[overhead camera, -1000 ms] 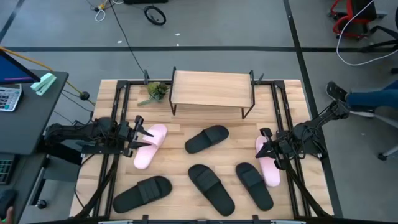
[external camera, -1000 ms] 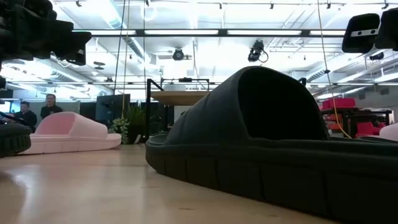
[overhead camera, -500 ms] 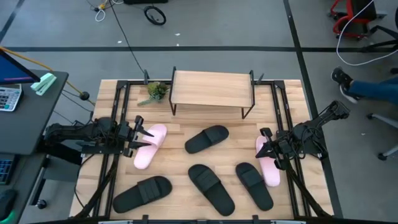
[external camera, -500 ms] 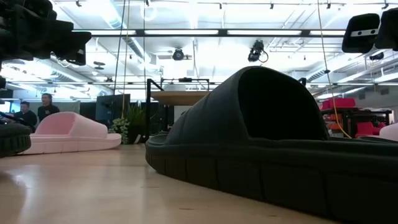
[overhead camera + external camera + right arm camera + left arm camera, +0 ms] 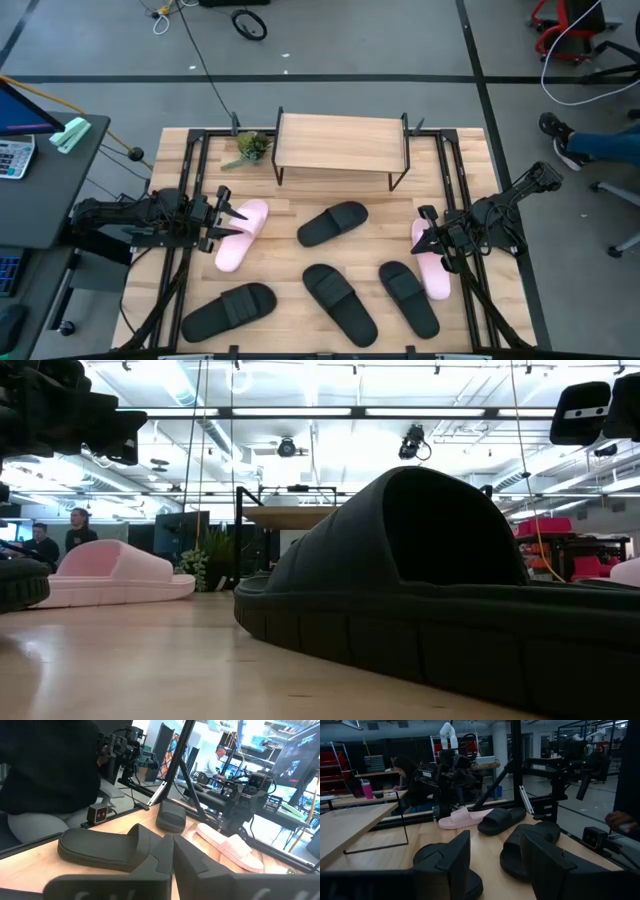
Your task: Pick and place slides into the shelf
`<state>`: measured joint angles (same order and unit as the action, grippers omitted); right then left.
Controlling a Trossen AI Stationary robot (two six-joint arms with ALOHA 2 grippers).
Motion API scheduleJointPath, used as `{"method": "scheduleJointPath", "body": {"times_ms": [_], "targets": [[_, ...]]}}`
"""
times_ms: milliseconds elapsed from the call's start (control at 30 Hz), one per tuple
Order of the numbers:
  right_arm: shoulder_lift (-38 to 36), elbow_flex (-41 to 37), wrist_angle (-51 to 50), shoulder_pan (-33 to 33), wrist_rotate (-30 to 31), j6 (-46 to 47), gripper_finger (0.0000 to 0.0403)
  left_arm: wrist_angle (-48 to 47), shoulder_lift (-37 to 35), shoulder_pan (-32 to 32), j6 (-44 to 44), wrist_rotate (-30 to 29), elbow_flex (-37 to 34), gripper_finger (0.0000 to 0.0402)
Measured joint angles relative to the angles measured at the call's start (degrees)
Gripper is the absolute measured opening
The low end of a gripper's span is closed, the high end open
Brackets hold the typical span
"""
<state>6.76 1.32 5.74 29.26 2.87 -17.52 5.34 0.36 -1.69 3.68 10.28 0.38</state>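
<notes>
wooden table (image 5: pixel 300 270) carries shelf (image 5: pixel 340 142), six slides (image 5: pixel 333 223).

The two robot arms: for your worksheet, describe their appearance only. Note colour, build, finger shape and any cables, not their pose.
Both arms are dark, almost black, built of jointed segments with exposed cabling along them. The left gripper ends in two dark, wedge-like fingers with tapered tips. The right gripper has the same matte black fingers, angular and wedge-like. No coloured markings or labels show on either arm.

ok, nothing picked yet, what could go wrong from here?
1. Left tool sits right over the pink slide; a low descent may shove it.
2. The black slides lie close together, so grabbing one may nudge another.
3. The shelf has thin wire legs; a slide could catch there.
</notes>
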Motion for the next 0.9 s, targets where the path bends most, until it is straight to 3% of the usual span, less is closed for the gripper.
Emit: {"method": "scheduleJointPath", "body": {"times_ms": [433, 900], "targets": [[-0.02, -0.02, 0.00, 0.02, -0.02, 0.00, 0.0014, 0.25, 0.00, 0.02, 0.02, 0.02, 0.00, 0.0180], [0.00, -0.02, -0.02, 0.00, -0.02, 0.00, 0.0014, 11.69, 0.00, -0.32, -2.18, 0.04, -0.01, 0.0182]]}}
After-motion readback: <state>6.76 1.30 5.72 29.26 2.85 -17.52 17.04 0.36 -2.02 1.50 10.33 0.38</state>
